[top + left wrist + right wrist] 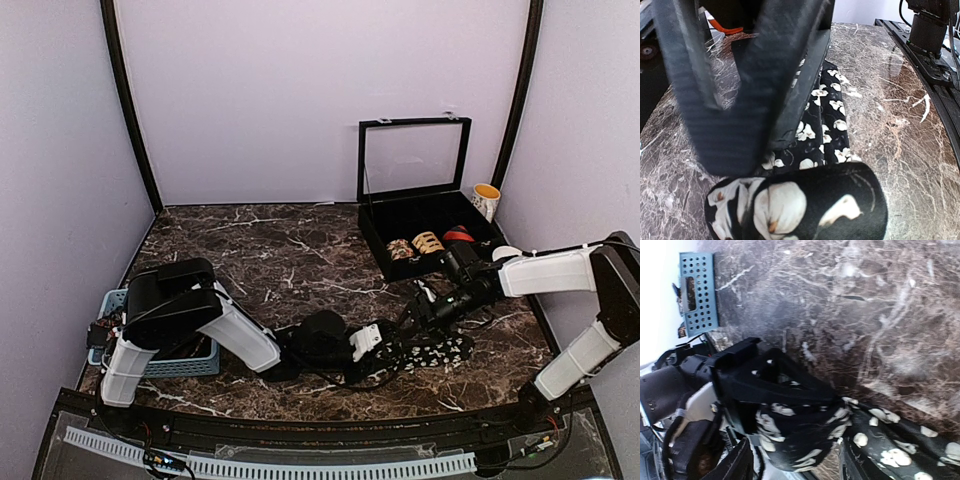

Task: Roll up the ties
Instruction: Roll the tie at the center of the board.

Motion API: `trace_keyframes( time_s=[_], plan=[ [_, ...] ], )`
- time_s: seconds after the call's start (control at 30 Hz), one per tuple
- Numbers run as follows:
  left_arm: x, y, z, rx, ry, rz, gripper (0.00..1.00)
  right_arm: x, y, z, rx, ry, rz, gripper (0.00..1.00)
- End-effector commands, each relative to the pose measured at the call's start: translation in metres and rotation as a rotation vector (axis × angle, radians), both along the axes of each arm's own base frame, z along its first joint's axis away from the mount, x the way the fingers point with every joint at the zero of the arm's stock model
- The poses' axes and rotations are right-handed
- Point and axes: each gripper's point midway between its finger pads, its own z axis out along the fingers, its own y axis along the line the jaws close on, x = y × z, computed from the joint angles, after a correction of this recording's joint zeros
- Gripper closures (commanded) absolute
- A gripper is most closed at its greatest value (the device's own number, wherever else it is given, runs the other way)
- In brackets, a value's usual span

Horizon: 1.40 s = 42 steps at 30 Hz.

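A black tie with white flowers (pixel 440 350) lies flat on the marble near the front centre. One end of it is wound into a thick roll (pixel 805 205). My left gripper (pixel 388 348) is shut on that roll, and its black fingers (pixel 765 382) clasp the roll (pixel 805 432) from the far side. My right gripper (pixel 420 318) stands open just over the same roll, with its fingers (pixel 735 465) apart on either side and not pinching it. The flat strip of the tie (pixel 827 115) runs away from the roll under the right gripper's dark fingers (pixel 765 75).
A black case (pixel 380 245) with its glass lid up stands at the back right, holding two tan-patterned coils (pixel 400 248) and a red one (pixel 458 235). A cup (pixel 486 200) stands beside it. A blue slotted basket (pixel 195 362) sits at the front left.
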Motion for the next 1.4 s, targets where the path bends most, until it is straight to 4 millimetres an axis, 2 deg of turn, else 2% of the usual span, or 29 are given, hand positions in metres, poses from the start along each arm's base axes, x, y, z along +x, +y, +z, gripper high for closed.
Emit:
trace_keyframes(
  time_s=[0.0, 0.2, 0.27, 0.43, 0.5, 0.57, 0.67, 0.8, 0.9, 0.97, 1.17, 1.23, 1.37],
  plan=[
    [-0.022, 0.031, -0.060, 0.229, 0.055, -0.036, 0.72, -0.008, 0.008, 0.005, 0.046, 0.024, 0.018, 0.42],
    [-0.023, 0.030, -0.060, 0.232, 0.049, -0.045, 0.72, -0.019, 0.011, -0.015, -0.006, 0.053, 0.064, 0.52],
    [-0.024, 0.032, -0.061, 0.236, 0.047, -0.048, 0.72, -0.023, 0.010, -0.021, -0.020, 0.062, 0.074, 0.63],
    [-0.023, 0.031, -0.059, 0.229, 0.046, -0.042, 0.70, -0.025, 0.003, -0.030, -0.066, 0.056, 0.068, 1.00],
    [-0.020, 0.029, -0.052, 0.207, 0.042, -0.031, 0.64, -0.029, -0.003, -0.038, -0.095, 0.071, 0.059, 1.00],
    [-0.016, 0.025, -0.039, 0.169, 0.015, -0.017, 0.52, -0.033, -0.011, -0.046, -0.131, 0.083, 0.047, 1.00],
    [-0.006, 0.019, -0.018, 0.110, -0.019, 0.003, 0.38, -0.035, -0.024, -0.057, -0.182, 0.097, 0.022, 1.00],
    [0.005, 0.010, 0.021, -0.006, 0.019, 0.001, 0.29, -0.037, -0.043, -0.074, -0.259, 0.092, 0.005, 1.00],
    [0.000, 0.006, 0.038, -0.060, 0.041, -0.043, 0.24, -0.039, -0.059, -0.092, -0.322, 0.125, -0.011, 1.00],
    [-0.008, 0.009, 0.039, -0.072, 0.058, -0.073, 0.22, -0.036, -0.064, -0.097, -0.345, 0.126, -0.019, 1.00],
    [-0.021, 0.026, 0.020, -0.056, 0.111, -0.083, 0.19, -0.032, -0.069, -0.103, -0.387, 0.115, 0.001, 1.00],
    [-0.019, 0.025, 0.019, -0.059, 0.111, -0.080, 0.19, -0.034, -0.067, -0.105, -0.381, 0.120, 0.003, 1.00],
    [-0.010, 0.009, 0.021, -0.084, 0.116, -0.064, 0.19, -0.032, -0.060, -0.109, -0.371, 0.115, 0.014, 1.00]
  ],
)
